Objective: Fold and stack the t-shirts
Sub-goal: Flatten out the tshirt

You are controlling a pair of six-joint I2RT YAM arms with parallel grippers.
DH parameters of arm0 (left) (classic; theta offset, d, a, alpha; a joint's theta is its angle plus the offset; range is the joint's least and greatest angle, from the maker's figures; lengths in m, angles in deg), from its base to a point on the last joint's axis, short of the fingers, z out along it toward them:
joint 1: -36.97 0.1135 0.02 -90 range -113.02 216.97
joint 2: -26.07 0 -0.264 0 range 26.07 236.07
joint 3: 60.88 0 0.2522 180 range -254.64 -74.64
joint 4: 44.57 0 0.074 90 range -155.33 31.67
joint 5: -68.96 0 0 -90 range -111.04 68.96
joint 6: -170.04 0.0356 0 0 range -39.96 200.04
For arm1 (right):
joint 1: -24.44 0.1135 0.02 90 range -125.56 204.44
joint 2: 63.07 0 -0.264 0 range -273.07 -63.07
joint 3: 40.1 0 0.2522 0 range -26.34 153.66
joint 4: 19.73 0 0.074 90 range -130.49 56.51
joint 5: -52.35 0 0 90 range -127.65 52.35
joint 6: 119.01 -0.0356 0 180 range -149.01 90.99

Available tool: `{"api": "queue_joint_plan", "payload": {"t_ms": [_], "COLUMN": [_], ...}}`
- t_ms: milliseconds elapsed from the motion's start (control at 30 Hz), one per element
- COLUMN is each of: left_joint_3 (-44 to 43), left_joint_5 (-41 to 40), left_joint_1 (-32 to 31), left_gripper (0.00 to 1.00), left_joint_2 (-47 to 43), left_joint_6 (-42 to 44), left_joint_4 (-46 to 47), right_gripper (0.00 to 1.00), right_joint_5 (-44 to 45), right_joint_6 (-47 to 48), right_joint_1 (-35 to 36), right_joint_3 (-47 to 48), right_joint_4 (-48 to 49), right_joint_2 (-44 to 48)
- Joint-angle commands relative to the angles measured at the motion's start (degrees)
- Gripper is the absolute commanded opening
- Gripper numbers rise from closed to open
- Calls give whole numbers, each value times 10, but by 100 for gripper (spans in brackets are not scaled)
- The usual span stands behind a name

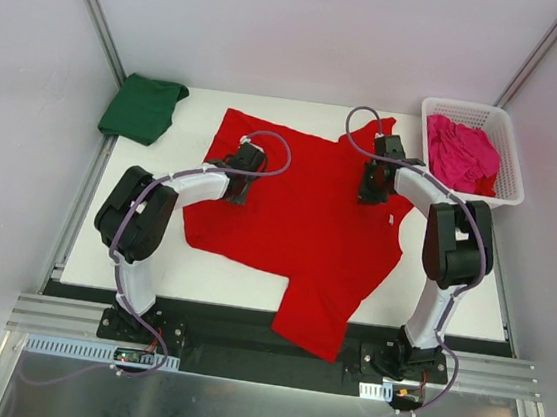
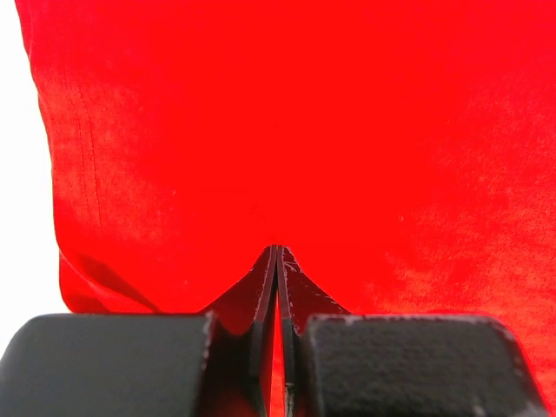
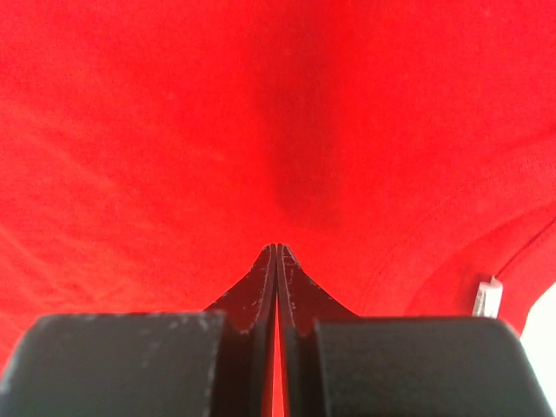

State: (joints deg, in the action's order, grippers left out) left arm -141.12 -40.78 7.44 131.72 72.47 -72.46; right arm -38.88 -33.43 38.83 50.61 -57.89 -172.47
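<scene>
A bright red t-shirt (image 1: 297,221) lies spread across the middle of the table, with one part hanging over the near edge. My left gripper (image 1: 236,192) is shut, tips down on the shirt near its left edge (image 2: 277,249); red cloth (image 2: 304,130) fills that view. My right gripper (image 1: 369,193) is shut too, tips down on the shirt (image 3: 276,248) close to the collar and its white label (image 3: 487,298). No fold of cloth shows between either pair of jaws. A dark green t-shirt (image 1: 144,108) lies folded at the back left. A magenta t-shirt (image 1: 461,154) is crumpled in the basket.
The white lattice basket (image 1: 514,165) stands at the back right corner of the table. White walls with metal posts close in the left, back and right. Bare white tabletop (image 1: 215,277) shows in front of the shirt on the left.
</scene>
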Motion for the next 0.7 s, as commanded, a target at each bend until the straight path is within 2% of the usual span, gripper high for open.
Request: {"api": "queue_joint_plan", "payload": {"t_ms": [0,667], "left_joint_3": [-24,-54], "left_joint_5": [-1,74], "left_joint_1": [3,5], "left_gripper": [0,0], "left_joint_2": [1,63], "left_joint_6": [-11,-55], "left_joint_4": [-41,-86], "right_gripper": [2,2], "right_joint_5": [-16,36], "right_joint_6": [19,73], "right_joint_1": [-6,-7], "right_joint_3": [50,171], "right_joint_4": [-32,-112], "right_joint_2": [-21,-110]}}
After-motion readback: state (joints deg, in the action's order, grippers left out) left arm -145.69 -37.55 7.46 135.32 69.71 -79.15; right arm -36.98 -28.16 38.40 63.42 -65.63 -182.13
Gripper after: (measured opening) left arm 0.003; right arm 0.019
